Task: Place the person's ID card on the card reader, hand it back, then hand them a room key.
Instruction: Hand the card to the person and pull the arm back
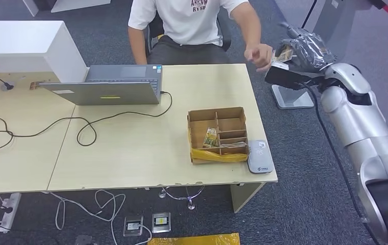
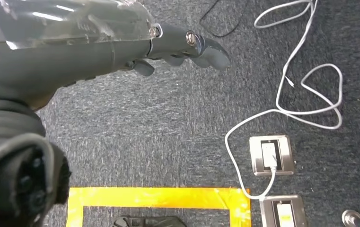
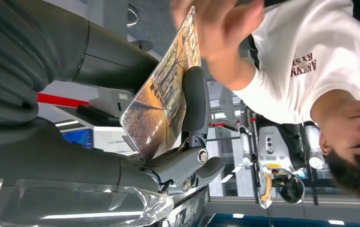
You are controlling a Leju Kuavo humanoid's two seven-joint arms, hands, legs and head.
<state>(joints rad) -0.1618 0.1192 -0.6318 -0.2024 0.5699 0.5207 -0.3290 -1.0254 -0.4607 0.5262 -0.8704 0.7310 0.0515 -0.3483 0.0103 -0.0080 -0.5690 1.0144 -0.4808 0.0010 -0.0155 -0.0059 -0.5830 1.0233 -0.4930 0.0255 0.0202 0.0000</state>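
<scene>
My right hand (image 1: 309, 51) is raised beyond the table's far right corner and holds a card (image 1: 283, 53) printed with an autumn tree scene. In the right wrist view the card (image 3: 166, 90) is pinched between the thumb and a dark finger (image 3: 194, 99). The seated person's hand (image 1: 259, 55) reaches to the card's far edge, and their fingers (image 3: 220, 23) are near its tip. The grey card reader (image 1: 259, 156) lies flat at the table's near right edge with nothing on it. My left hand (image 2: 121, 42) hangs over the carpet, fingers loosely extended and holding nothing.
A compartmented cardboard box (image 1: 217, 133) with cards (image 1: 211, 137) in it stands beside the reader. A laptop (image 1: 110, 86) and black cables (image 1: 87, 127) lie on the table (image 1: 130, 148). A white cabinet (image 1: 23, 46) stands at far left. Floor sockets (image 2: 270, 155) and white cords lie on the carpet.
</scene>
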